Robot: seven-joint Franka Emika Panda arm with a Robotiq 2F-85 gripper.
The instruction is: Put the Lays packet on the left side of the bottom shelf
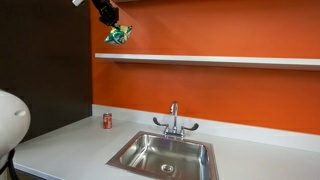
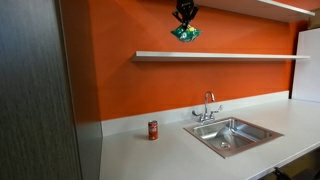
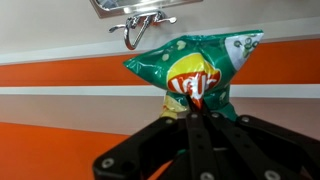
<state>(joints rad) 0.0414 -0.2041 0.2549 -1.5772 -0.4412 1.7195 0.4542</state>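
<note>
The Lays packet (image 1: 119,35) is a small green crinkly bag with yellow marks. My gripper (image 1: 108,17) is shut on it and holds it in the air above the left end of the bottom shelf (image 1: 210,59), a long white board on the orange wall. In an exterior view the packet (image 2: 185,32) hangs from the gripper (image 2: 184,17) just above the shelf (image 2: 220,56). In the wrist view the packet (image 3: 195,70) is pinched between the black fingers (image 3: 194,108), with the shelf (image 3: 60,90) as a white band behind it.
A steel sink (image 1: 165,155) with a faucet (image 1: 174,122) is set in the white counter (image 1: 60,140). A red soda can (image 1: 107,121) stands near the wall, also visible in an exterior view (image 2: 153,130). A dark cabinet panel (image 2: 35,90) stands at the side.
</note>
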